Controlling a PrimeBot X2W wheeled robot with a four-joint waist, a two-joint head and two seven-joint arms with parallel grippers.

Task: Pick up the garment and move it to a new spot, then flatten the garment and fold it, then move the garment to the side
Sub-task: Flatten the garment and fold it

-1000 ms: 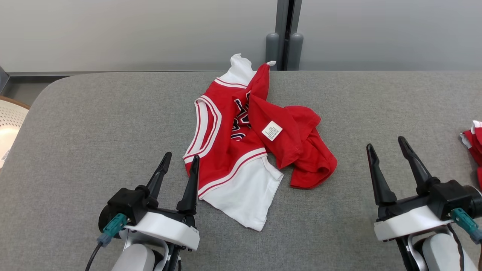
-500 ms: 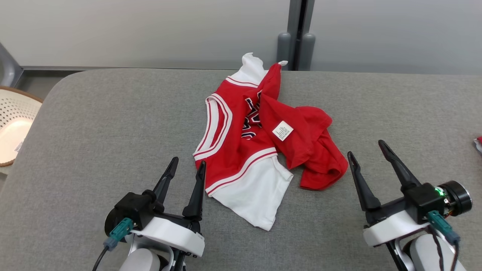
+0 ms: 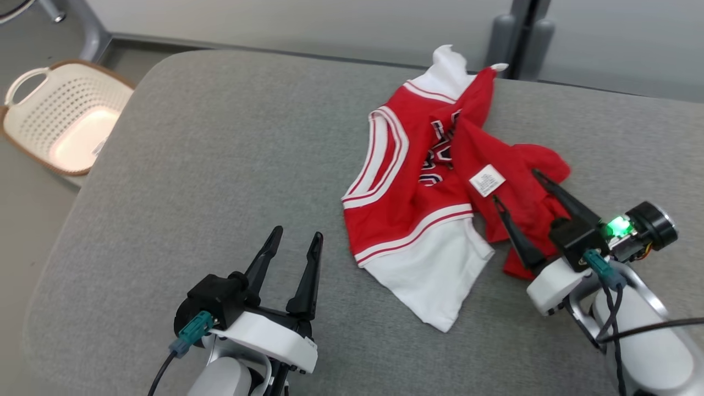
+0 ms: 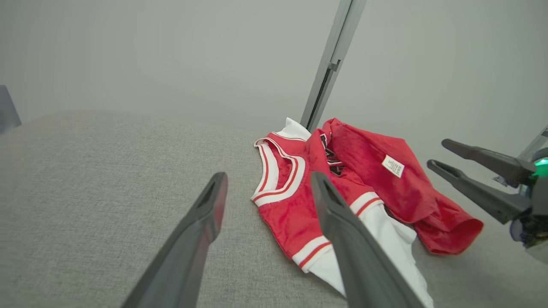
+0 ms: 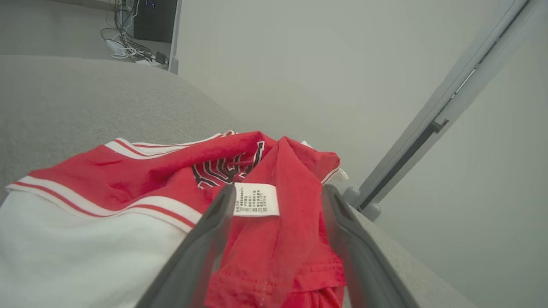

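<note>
A crumpled red and white basketball shirt (image 3: 407, 220) is laid on a soft grey cloth-covered table (image 3: 192, 165), toward its far edge. The white bottom part is turned toward the robot. The red part is bunched up on the right side (a small white tag (image 3: 487, 180) is seen on that bunch).

The right gripper (image 3: 515, 185) is held wide open over the red bunch, and nothing is gripped by it. In the right wrist view the tag is seen between the two dark fingers (image 5: 201, 244). Whether the cloth is touched by the tips cannot be told. A little green light (image 3: 617, 225) is lit on that wrist.

The left gripper (image 3: 297, 232) is held open too, with nothing in it. It is seen above bare table, near the shirt's left edge but apart from it.

A cream plastic basket with small holes (image 3: 71, 110) is set on the floor past the table's left corner.
</note>
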